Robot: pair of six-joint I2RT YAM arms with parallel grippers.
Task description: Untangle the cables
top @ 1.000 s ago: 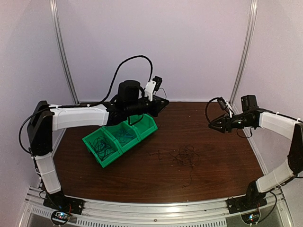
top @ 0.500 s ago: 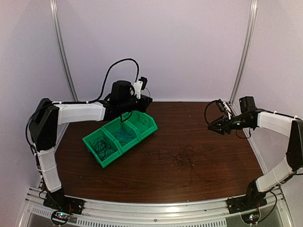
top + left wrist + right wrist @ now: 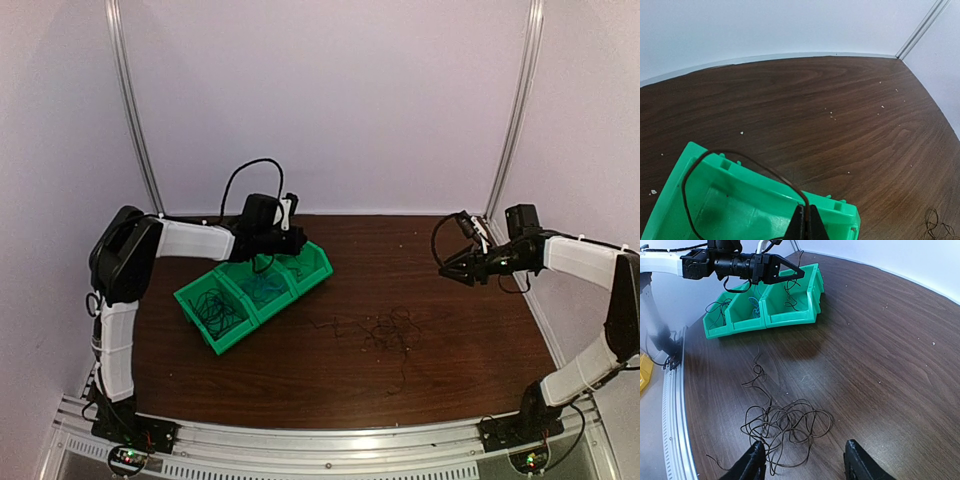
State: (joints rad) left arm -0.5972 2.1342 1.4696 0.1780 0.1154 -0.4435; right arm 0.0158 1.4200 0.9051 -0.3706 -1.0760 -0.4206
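Pinching black cable [image 3: 720, 152]: closed left pincer [image 3: 803, 222]

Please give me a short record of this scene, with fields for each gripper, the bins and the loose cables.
left gripper: shut on a thin dark cable, above the far end bin
right gripper: open, empty, above the table's right side
green bins: three in a row; black cables in the near one, blue cable in the middle one
tangle: dark cables, loose on the table, apart from the bins
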